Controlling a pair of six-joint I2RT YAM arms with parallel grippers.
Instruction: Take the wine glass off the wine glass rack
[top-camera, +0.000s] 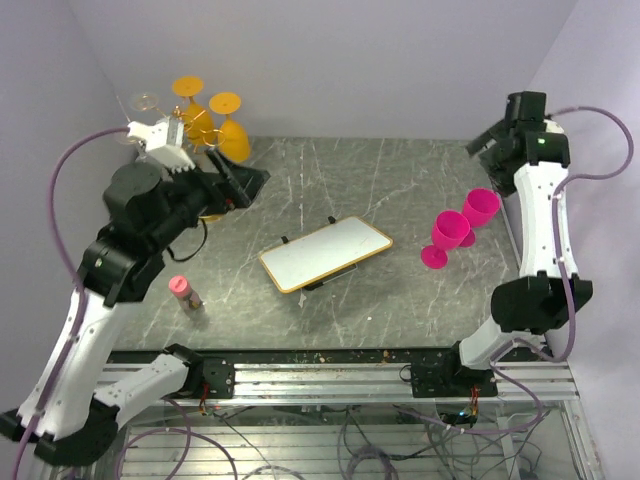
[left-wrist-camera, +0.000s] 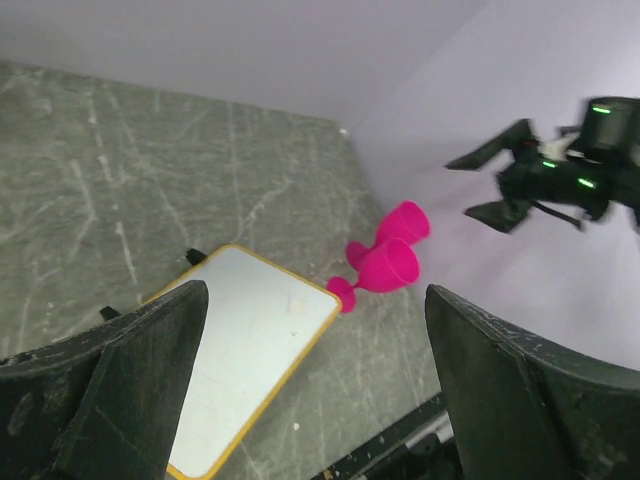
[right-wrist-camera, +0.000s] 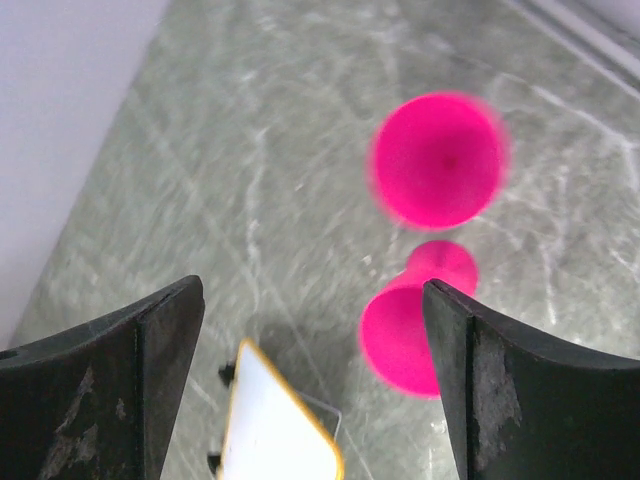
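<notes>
The gold wine glass rack (top-camera: 201, 126) stands at the back left, its base hidden behind my left arm. Two orange wine glasses (top-camera: 233, 138) hang upside down on it, feet up, and a clear glass (top-camera: 145, 101) hangs at its left. My left gripper (top-camera: 240, 185) is open and empty just in front of and to the right of the rack, pointing right; in the left wrist view (left-wrist-camera: 315, 400) its fingers frame the whiteboard and the pink wine glasses. My right gripper (top-camera: 482, 143) is open and empty, raised at the back right (right-wrist-camera: 315, 390).
Two pink wine glasses (top-camera: 455, 228) are at the right, both upright; they also show in both wrist views (left-wrist-camera: 390, 260) (right-wrist-camera: 437, 160). A yellow-rimmed whiteboard (top-camera: 325, 253) lies mid-table. A small pink-capped bottle (top-camera: 183, 292) stands near the front left.
</notes>
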